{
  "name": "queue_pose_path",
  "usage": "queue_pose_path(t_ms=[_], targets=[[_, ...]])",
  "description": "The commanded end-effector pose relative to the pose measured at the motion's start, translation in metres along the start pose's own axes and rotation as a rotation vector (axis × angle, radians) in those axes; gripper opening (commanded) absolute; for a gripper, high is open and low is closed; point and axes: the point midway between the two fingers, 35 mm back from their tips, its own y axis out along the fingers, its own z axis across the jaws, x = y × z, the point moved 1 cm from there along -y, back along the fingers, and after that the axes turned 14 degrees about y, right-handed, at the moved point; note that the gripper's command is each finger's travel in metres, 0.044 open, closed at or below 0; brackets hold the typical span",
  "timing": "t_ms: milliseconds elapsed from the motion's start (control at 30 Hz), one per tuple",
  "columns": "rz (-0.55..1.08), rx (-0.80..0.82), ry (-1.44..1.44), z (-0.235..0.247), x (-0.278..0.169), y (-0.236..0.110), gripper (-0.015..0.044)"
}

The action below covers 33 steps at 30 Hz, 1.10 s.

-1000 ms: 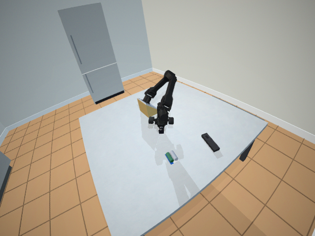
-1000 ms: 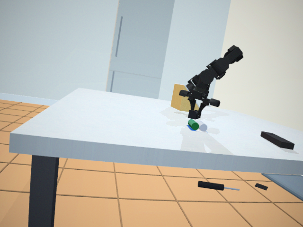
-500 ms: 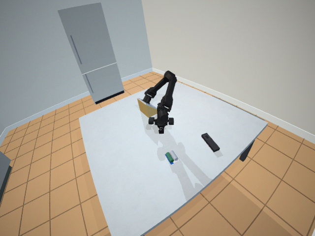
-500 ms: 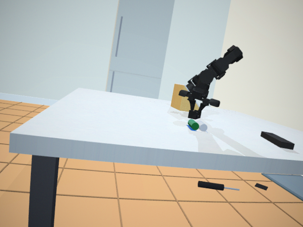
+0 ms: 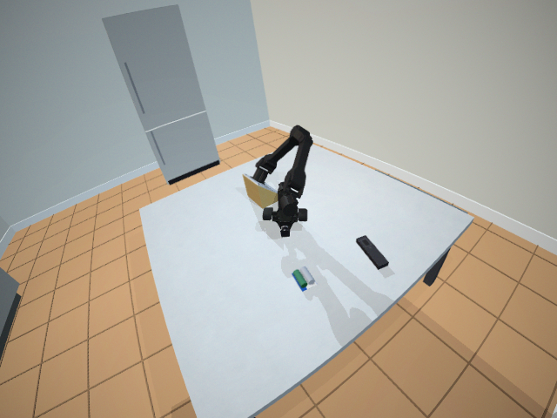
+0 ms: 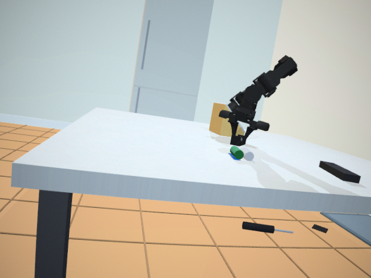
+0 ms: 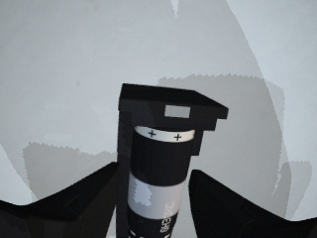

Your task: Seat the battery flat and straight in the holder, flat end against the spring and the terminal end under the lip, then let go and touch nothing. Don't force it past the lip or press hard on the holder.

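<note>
1. Black holder [image 5: 285, 232] [image 6: 237, 141] [image 7: 149, 100]: on the surface [image 5: 216, 270] [image 6: 119, 155] [image 7: 54, 89], between the finger tips in the exterior view. Battery [image 7: 158, 164]: lies lengthwise in it, lower centre of the wrist frame, "+" band just below the lip, terminal end tucked out of sight. Spring end o/o view; flat-end contact can't be confirmed.
2. Gripper [image 5: 285, 225] [image 6: 240, 136] [image 7: 155, 175]: part-open, no firm grip seen. In the wrist view the R-side finger stands just beside the battery w/ a thin gap; the L-side finger is up against, or v. near, the holder's side wall.
3. Step (est.): release, near end of task. Widen slowly, both fingers evenly, so neither drags the wall nor rolls the batt.
4. Once both sides are free, lift straight up; no fwd push toward the lip, no down-load on the holder. Sideways drift could shift the holder or cock the batt.
5. Before full retreat, chk batt level and parallel to walls. If the tail sits high, a light tap only; don't force.
6. Arm [image 5: 297, 168] [image 6: 250, 94] pose: elbow raised, upper centre of the top frame, links folded; forearm slopes down to the gripper, fingers pointing down at the holder.
</note>
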Motion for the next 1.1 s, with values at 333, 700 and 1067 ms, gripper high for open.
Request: queue_pose_path(t_ms=[333,700,1067], targets=[[0.005,0.003,0.01,-0.003,0.0,-0.014,0.0215],[-0.002,-0.003,0.001,-0.013,0.001,-0.087,0.044],[-0.002,-0.003,0.001,-0.013,0.001,-0.087,0.044]])
